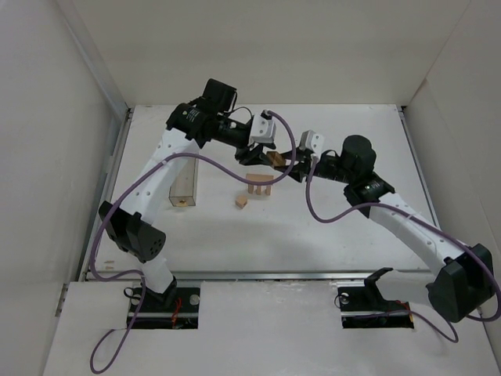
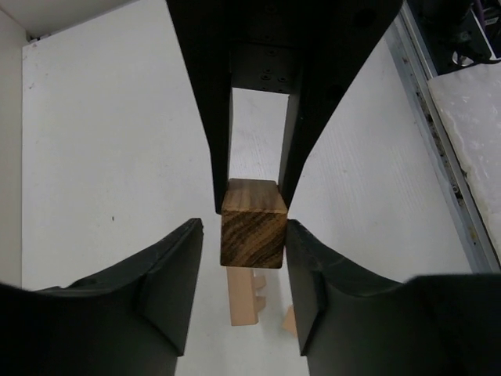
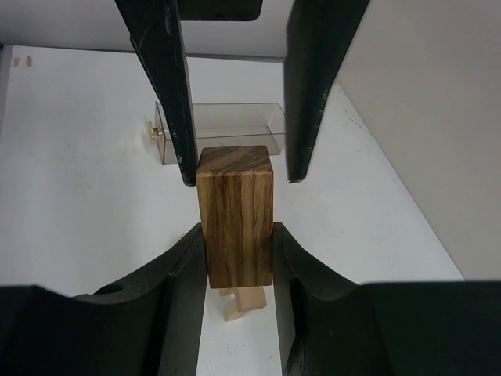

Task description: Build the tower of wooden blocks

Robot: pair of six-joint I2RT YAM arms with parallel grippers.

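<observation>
Two claws meeting above the middle of the tabletop (image 1: 329, 243). My right claw (image 3: 239, 233) is closed narrow on a dark-grained wood block (image 3: 235, 196), with both of its fingers pressed flat to the block's long sides, and holds it in the air. My left claw (image 2: 244, 231) faces it from the opposite side and stands part open around the same block. One finger (image 2: 313, 274) lies against or just beside one face. The other finger (image 2: 168, 282) is apart from the block, with a sliver of tabletop showing between, so this claw has no grip. The tower (image 1: 260, 186), light-tan uprights under a crosspiece, stands below the held block near the tabletop's centre, well apart from every edge; the block hangs above it, not resting on it. In both wrist views the held block covers part of the tower. One loose tan block (image 1: 242, 202) lies just beside the tower, toward the near edge and the left. A clear plastic box (image 1: 185, 186) lies farther toward the left edge, well apart from the tower.
</observation>
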